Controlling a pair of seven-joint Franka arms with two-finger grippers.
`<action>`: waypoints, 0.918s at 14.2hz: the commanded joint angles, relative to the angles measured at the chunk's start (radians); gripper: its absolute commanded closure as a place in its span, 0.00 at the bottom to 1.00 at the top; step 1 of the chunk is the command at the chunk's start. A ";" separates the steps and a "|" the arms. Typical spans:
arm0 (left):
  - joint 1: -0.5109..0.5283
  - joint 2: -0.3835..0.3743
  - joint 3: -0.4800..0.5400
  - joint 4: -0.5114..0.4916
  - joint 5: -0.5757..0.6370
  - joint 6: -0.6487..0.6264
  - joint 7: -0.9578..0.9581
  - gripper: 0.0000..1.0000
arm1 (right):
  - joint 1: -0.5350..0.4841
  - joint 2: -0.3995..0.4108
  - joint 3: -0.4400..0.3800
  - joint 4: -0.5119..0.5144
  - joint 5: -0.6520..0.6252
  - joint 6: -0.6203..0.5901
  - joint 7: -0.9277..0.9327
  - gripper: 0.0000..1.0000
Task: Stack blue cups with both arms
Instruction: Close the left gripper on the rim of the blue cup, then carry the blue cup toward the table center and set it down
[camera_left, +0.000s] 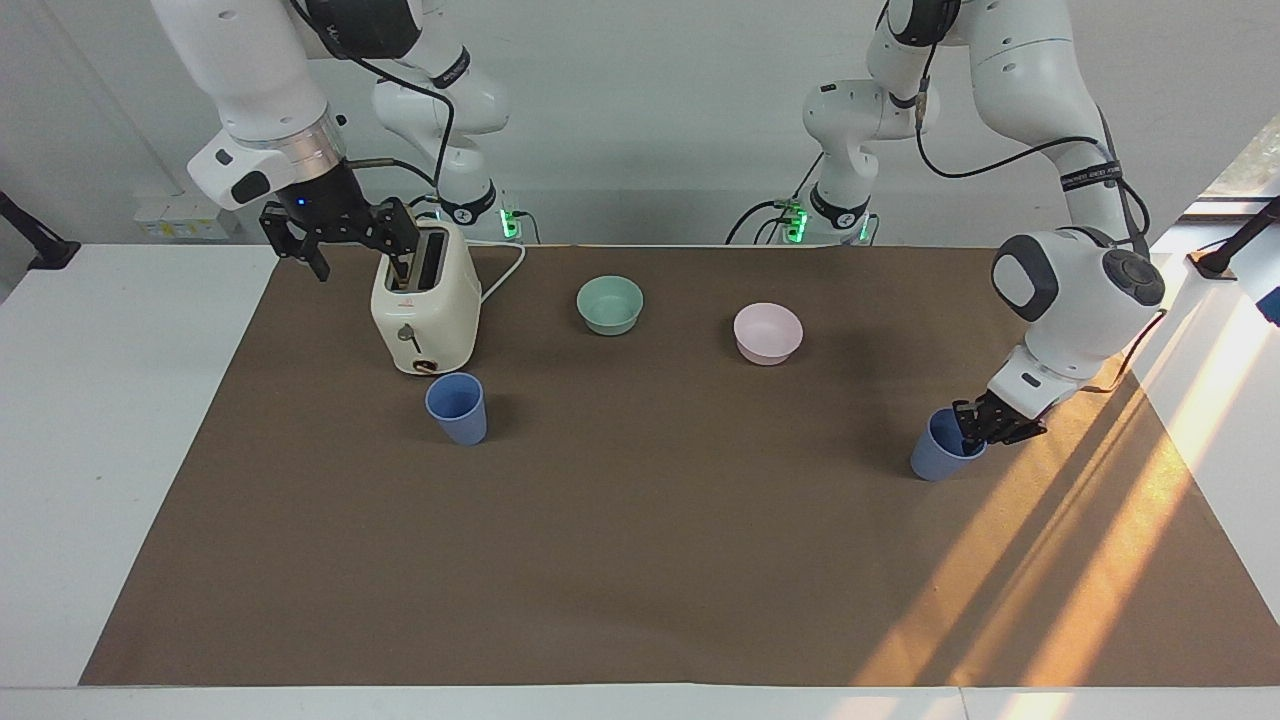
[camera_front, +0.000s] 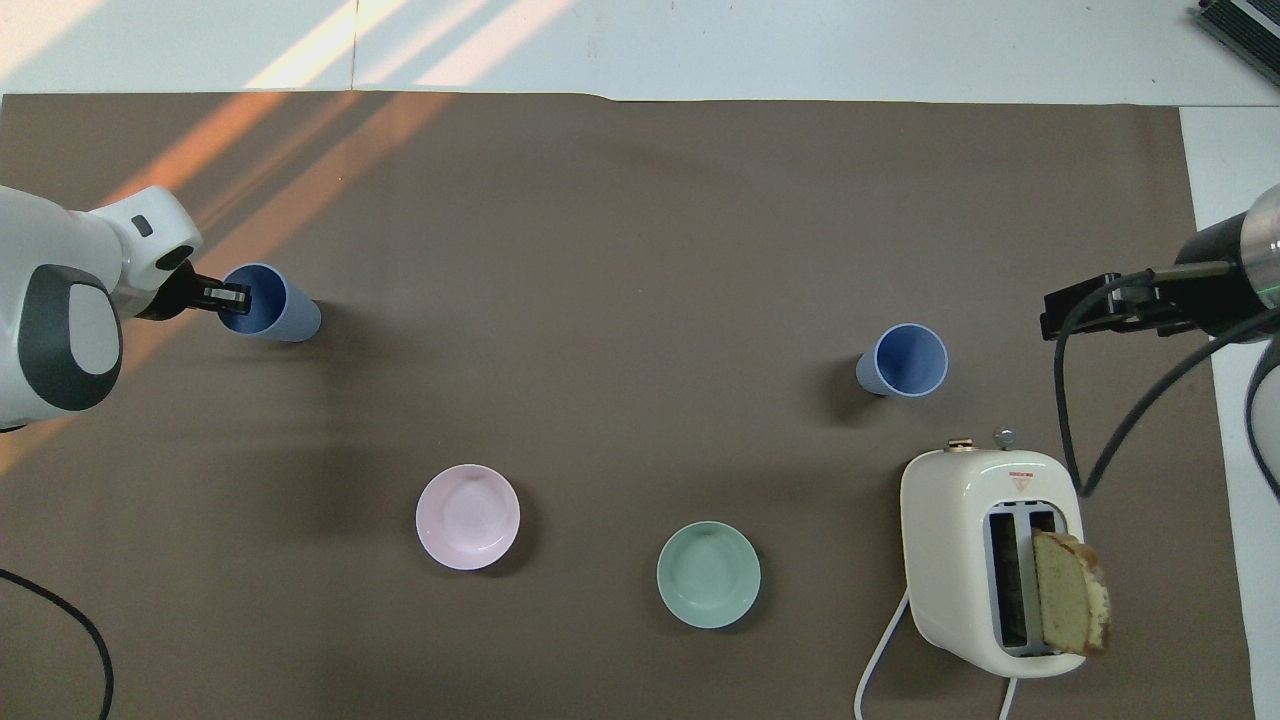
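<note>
Now the left end effector (camera_left: 980, 428) is pinching the rim of the blue cup (camera_left: 938, 455) near the table's (camera_left: 640, 560) left-arm edge; the right end effector (camera_left: 340, 232) is hanging open beside the toaster (camera_left: 425, 310).

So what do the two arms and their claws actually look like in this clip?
Both arms are glossy white jointed segments with dark grey round joint caps. The right arm has a silver wrist ring, a small green light and a black cable along it. The left arm carries a black cable and a dark printed band. The right claw and left claw are black.
</note>
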 joint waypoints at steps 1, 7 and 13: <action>-0.011 -0.033 -0.001 -0.012 -0.009 -0.024 -0.002 1.00 | -0.004 -0.005 -0.002 -0.004 0.001 0.007 -0.025 0.00; -0.185 -0.081 0.000 -0.008 0.000 0.003 -0.198 1.00 | -0.005 -0.005 -0.002 -0.006 0.001 0.009 -0.025 0.00; -0.446 -0.076 -0.003 -0.054 -0.001 0.023 -0.485 1.00 | -0.004 -0.005 -0.002 -0.004 0.001 0.009 -0.025 0.00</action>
